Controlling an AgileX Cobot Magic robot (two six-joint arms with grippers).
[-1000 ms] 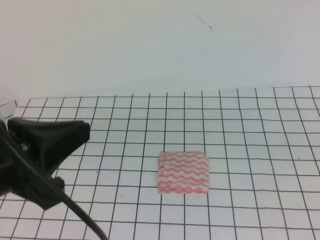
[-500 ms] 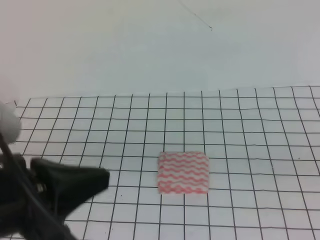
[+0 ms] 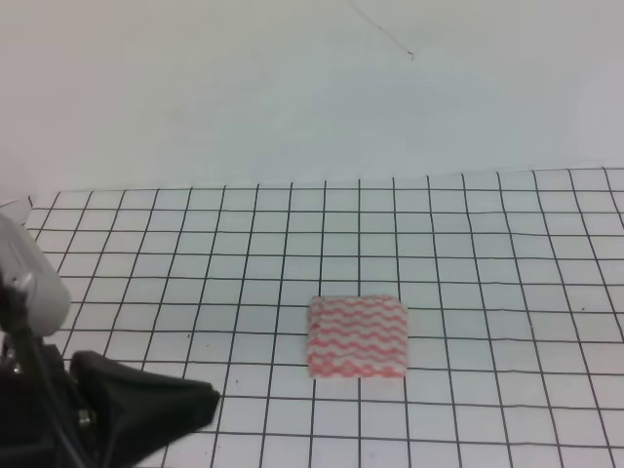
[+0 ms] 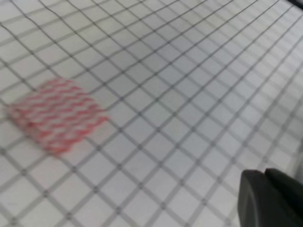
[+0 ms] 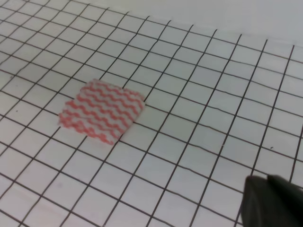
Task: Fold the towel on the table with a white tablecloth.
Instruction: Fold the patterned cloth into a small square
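Observation:
The towel (image 3: 357, 337) lies flat on the white tablecloth (image 3: 468, 253) of the table as a small, compact rectangle with pink-red and white wavy stripes. It also shows in the left wrist view as the towel (image 4: 56, 115) and in the right wrist view as the towel (image 5: 102, 110). My left gripper (image 3: 203, 402) is a dark shape at the lower left corner, well left of the towel and holding nothing. Its fingers (image 4: 270, 198) sit pressed together. My right gripper (image 5: 272, 201) shows only in its wrist view, shut and empty, far right of the towel.
The gridded cloth runs back to a plain pale wall (image 3: 312, 88). A white part of the left arm (image 3: 29, 278) and its cable stand at the left edge.
The left arm has dropped toward the lower left corner of the exterior high view, away from the towel. The towel has not moved.

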